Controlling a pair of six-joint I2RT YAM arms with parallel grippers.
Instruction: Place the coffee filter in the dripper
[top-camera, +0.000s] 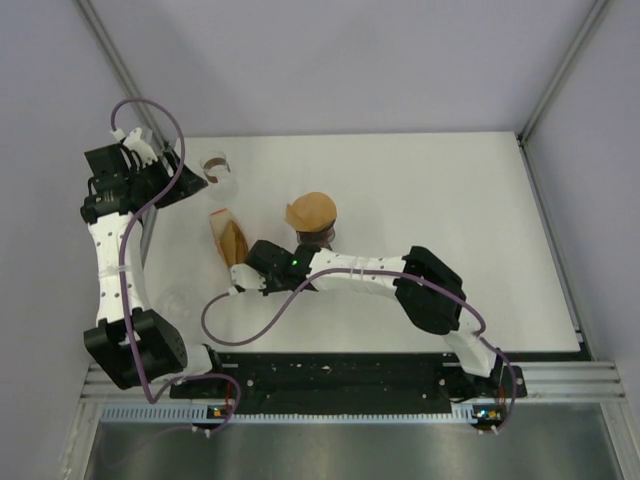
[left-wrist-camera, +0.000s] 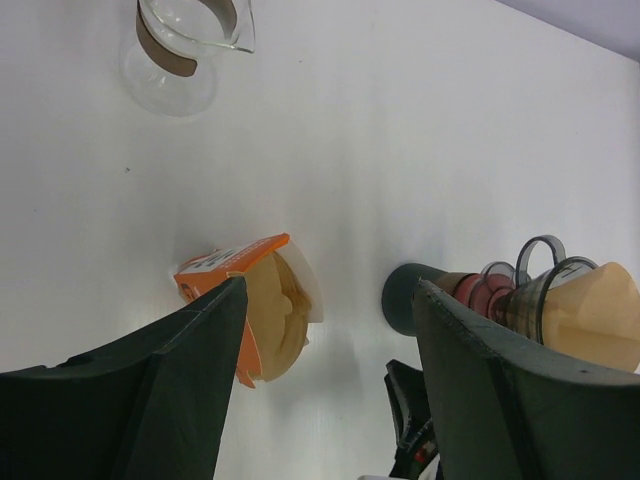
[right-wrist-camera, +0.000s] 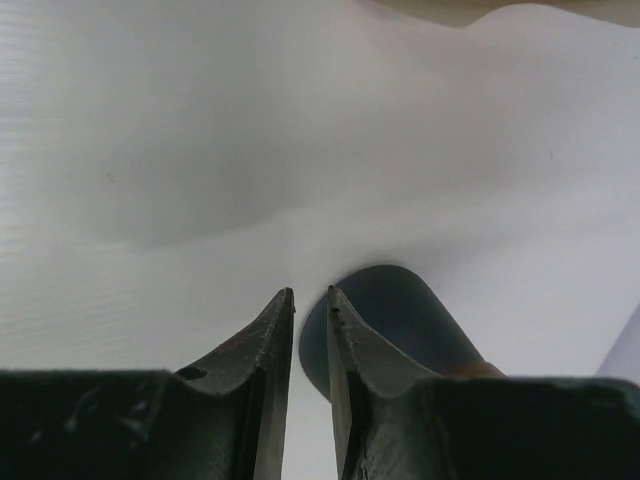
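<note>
A brown paper coffee filter (top-camera: 311, 209) sits opened in the clear dripper (top-camera: 318, 233), which stands on a dark base; the left wrist view shows the filter (left-wrist-camera: 600, 322), the dripper (left-wrist-camera: 540, 290) and the base (left-wrist-camera: 404, 298) too. My right gripper (top-camera: 240, 282) is low over the table just left of the base (right-wrist-camera: 395, 320). Its jaws (right-wrist-camera: 310, 292) stand a narrow gap apart with nothing between them. My left gripper (top-camera: 150, 152) hangs high at the far left, wide open (left-wrist-camera: 330, 290) and empty.
An orange box of spare filters (top-camera: 230, 240) (left-wrist-camera: 255, 300) lies left of the dripper, close to my right gripper. A glass carafe (top-camera: 218, 170) (left-wrist-camera: 185, 50) stands behind it. The table's left edge runs near the left arm.
</note>
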